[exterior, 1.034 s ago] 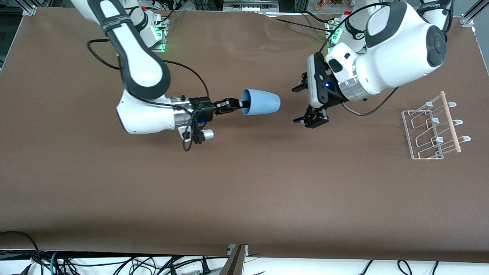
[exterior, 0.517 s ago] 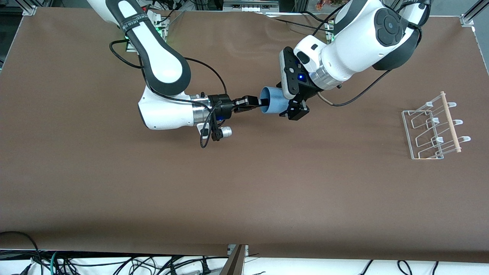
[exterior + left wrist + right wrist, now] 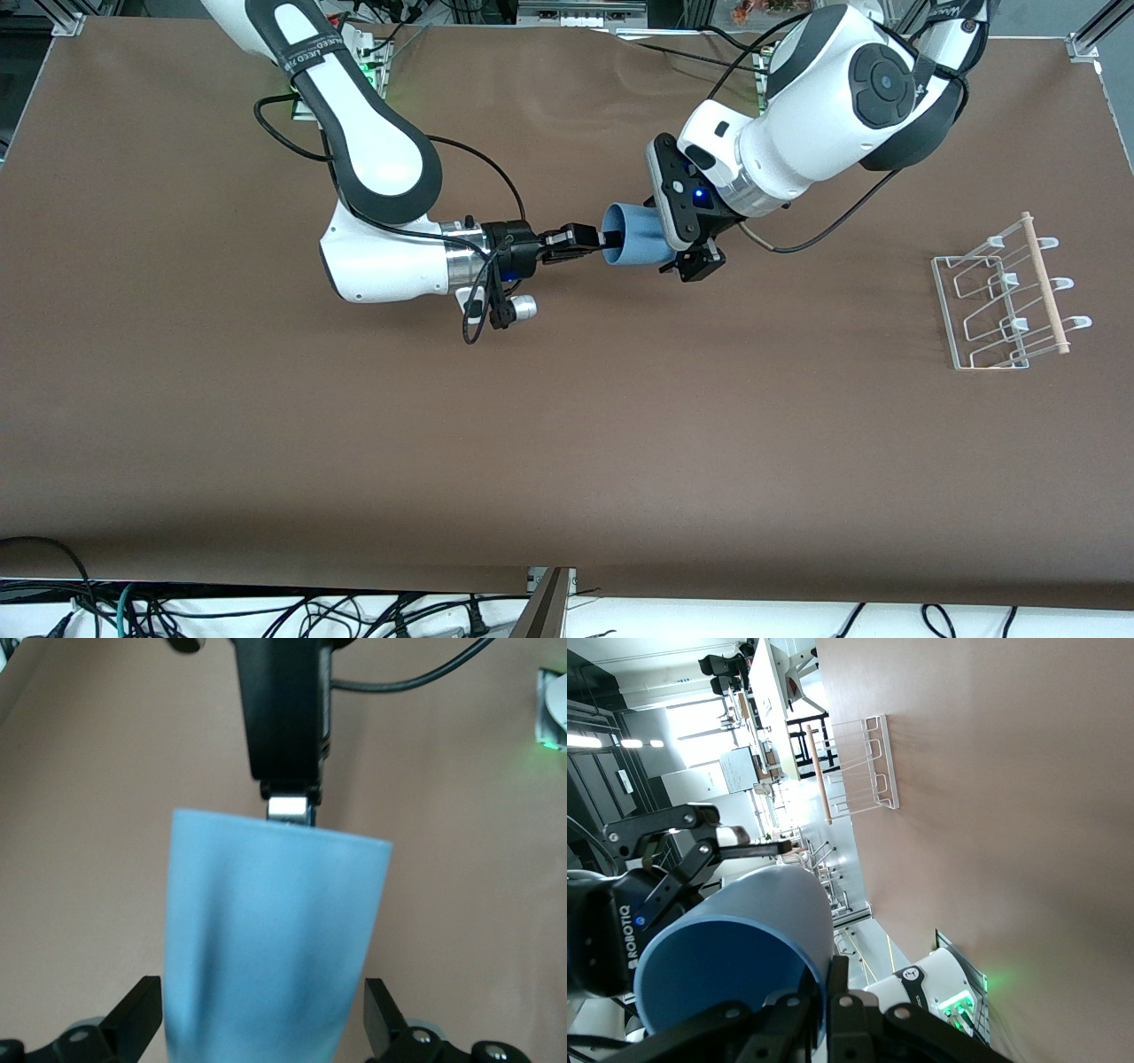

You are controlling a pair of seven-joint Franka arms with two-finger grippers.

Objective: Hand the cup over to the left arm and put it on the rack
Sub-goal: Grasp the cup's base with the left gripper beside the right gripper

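Observation:
The light-blue cup [image 3: 633, 237] lies on its side in the air over the table's middle. My right gripper [image 3: 595, 239] is shut on its rim, one finger inside and one outside, as the right wrist view [image 3: 828, 992] shows on the cup [image 3: 744, 939]. My left gripper [image 3: 671, 244] is open around the cup's base end. In the left wrist view the cup [image 3: 275, 939] fills the space between my left gripper's [image 3: 266, 1028] fingers [image 3: 137, 1014], with a narrow gap at each side. The white wire rack [image 3: 1005, 297] stands at the left arm's end of the table.
The rack's wooden dowel [image 3: 1045, 283] runs along its top. The rack also shows in the right wrist view [image 3: 864, 762]. Black cables hang from both wrists. The brown table [image 3: 567, 443] is bare nearer to the front camera.
The right arm carried the cup toward the left arm, and the left gripper came over the cup's base end. In the last half second the left gripper only shifted slightly.

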